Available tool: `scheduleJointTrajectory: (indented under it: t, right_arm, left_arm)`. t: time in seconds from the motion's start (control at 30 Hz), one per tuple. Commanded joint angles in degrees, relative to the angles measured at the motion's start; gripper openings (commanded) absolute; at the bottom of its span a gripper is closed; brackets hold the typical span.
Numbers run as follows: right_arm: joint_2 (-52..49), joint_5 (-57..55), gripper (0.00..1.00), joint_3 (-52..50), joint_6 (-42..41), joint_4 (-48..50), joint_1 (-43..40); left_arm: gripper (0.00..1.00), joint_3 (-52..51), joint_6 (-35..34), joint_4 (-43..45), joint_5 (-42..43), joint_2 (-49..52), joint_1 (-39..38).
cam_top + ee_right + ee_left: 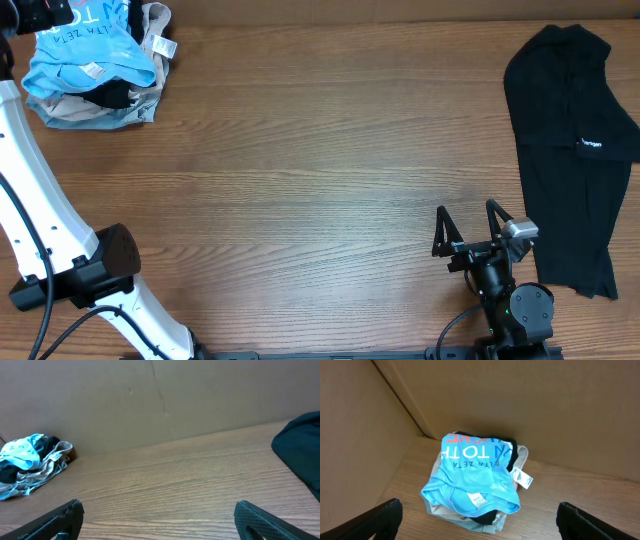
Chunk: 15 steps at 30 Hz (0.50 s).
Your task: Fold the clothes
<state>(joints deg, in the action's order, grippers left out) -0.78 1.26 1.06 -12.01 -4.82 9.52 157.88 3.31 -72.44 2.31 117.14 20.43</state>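
Observation:
The light blue T-shirt (85, 52) with white and red lettering lies crumpled on top of a pile at the table's far left corner. It also shows in the left wrist view (472, 477) and small in the right wrist view (22, 450). My left gripper (480, 522) is open and empty, hovering high above and in front of the pile. In the overhead view only its arm shows, and its fingers are out of frame at the top left. My right gripper (470, 225) is open and empty near the front edge at the right, and also shows in the right wrist view (160, 520).
Beige and black garments (95, 105) lie bundled under the blue shirt. A larger plain black garment with a small white mark (570, 150) lies spread at the right side. Cardboard walls (530, 405) close off the back and left of the table.

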Motion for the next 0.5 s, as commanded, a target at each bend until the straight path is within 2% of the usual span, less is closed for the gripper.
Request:
scheduleJointTrajectory:
  t: [0.0,0.3,0.47]
  right_arm:
    - [0.61,0.11,1.0,-0.61,-0.22,0.13,0.28]
    - [0.61,0.11,1.0,-0.61,-0.22,0.13,0.28]
    - [0.61,0.11,1.0,-0.61,-0.22,0.13,0.28]
  left_arm:
    - [1.0,0.37,-0.74,0.24,0.26,-0.24,-0.2]
    - [1.0,0.37,-0.74,0.22,0.24,-0.57,-0.63]
    - [1.0,0.09,-0.74,0.24,0.22,-2.6,-3.3]
